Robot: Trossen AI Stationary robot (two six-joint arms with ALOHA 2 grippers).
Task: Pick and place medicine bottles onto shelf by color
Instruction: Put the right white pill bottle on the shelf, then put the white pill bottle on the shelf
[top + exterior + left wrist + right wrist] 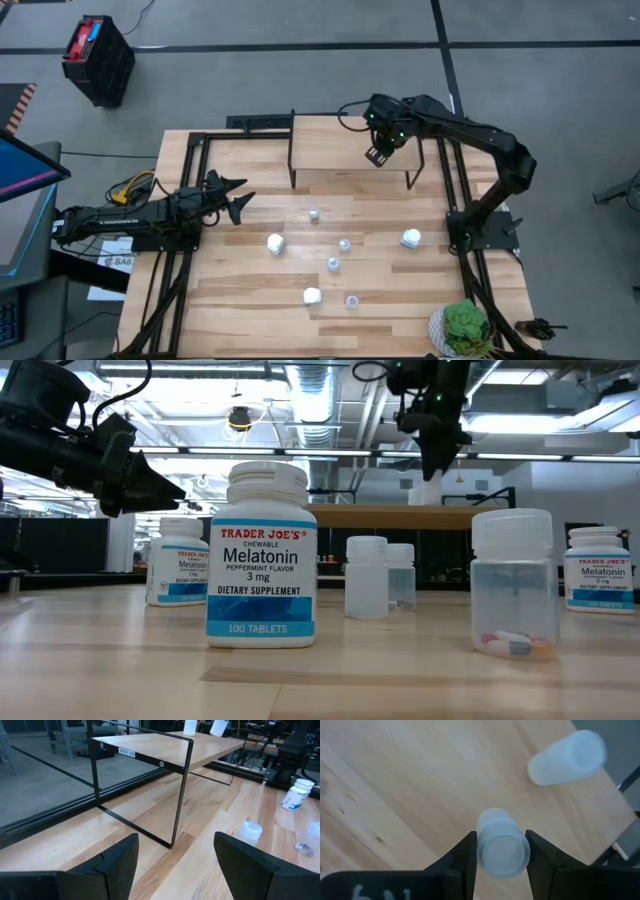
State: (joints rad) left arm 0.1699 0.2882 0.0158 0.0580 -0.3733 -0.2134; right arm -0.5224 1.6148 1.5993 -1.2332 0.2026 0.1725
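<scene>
So the right gripper point(501, 851) is pinching a translucent bottle point(502, 845) upright, cap toward the wrist, and the shelf point(420, 785) is right underneath it. Another translucent bottle point(567, 757) stands just beside. The left gripper point(235, 197) waits spread, well away.

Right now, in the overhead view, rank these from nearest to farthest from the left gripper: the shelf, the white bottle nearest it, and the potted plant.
From the left gripper:
1. White bottle, on the table just toward the front.
2. Shelf, at the back centre; too close to the bottle to separate firmly.
3. Potted plant, front right corner, clearly farthest.
</scene>
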